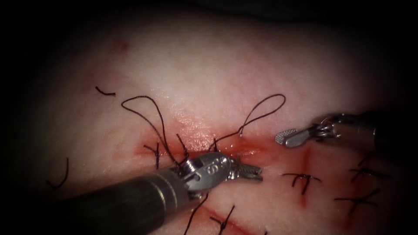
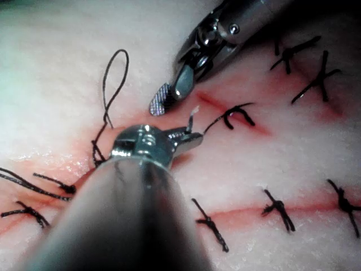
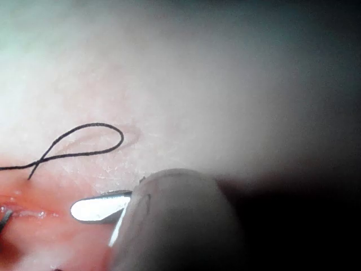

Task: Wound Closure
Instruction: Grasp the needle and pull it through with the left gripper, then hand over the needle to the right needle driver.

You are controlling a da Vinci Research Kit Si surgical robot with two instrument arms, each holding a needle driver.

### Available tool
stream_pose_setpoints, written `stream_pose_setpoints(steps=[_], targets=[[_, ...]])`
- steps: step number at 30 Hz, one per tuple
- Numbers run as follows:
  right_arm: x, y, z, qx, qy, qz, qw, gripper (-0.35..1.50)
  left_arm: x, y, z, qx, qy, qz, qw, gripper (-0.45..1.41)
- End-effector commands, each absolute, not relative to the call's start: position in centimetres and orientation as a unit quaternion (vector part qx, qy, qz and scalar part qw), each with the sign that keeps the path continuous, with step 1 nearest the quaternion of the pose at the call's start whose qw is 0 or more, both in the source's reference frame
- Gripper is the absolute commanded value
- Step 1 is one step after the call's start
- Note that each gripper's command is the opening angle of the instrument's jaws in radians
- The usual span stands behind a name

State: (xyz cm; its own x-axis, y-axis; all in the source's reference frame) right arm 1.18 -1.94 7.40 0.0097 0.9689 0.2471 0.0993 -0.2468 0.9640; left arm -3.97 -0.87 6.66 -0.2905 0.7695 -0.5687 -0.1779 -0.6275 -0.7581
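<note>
Cut (image 1: pixel 244 150) runs across the tissue (image 1: pixel 209 74), wet with red fluid (image 1: pixel 191 130).

Left gripper (image 1: pixel 250 172) lies low at the cut, jaws slightly parted; whether they hold anything I cannot tell.

Right gripper (image 1: pixel 287 137) hovers right of the cut, jaws parted, empty.

Thread (image 1: pixel 261 109) rises from the cut in a loose loop. Needle not made out.

Thread looks thin, limp, likely slippery when wet: grasp squarely near the cut. Tissue soft, yields.
</note>
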Motion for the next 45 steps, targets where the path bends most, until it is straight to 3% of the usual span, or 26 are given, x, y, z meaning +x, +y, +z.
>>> stream_pose_setpoints(steps=[1,12,19,23,31,40,45], targets=[[1.33,-2.0,7.4,0.586,0.456,0.536,0.402,1.09,-4.04,-0.8,6.7,-0.502,-0.304,0.738,0.333,-0.45],[1.44,-2.0,7.4,0.589,0.452,0.540,0.397,1.16,-4.08,-0.9,6.2,-0.503,-0.383,0.666,0.396,-0.45],[1.40,-2.1,7.3,0.587,0.452,0.543,0.396,1.16,-3.96,-0.8,5.8,-0.601,-0.206,0.760,0.134,-0.45],[1.41,-2.2,7.3,0.587,0.452,0.542,0.397,1.14,-3.91,-0.7,5.6,-0.606,-0.154,0.775,0.091,-0.45],[1.43,-2.3,7.2,0.586,0.452,0.545,0.394,1.14,-3.64,0.0,5.2,-0.622,-0.065,0.778,0.062,-0.45],[1.44,-2.3,7.2,0.579,0.450,0.551,0.399,1.13,-3.46,0.6,5.1,-0.644,-0.035,0.760,0.079,-0.45],[1.37,-2.2,7.0,0.561,0.457,0.565,0.396,1.30,-3.48,0.6,5.1,-0.652,-0.028,0.754,0.079,-0.45]])
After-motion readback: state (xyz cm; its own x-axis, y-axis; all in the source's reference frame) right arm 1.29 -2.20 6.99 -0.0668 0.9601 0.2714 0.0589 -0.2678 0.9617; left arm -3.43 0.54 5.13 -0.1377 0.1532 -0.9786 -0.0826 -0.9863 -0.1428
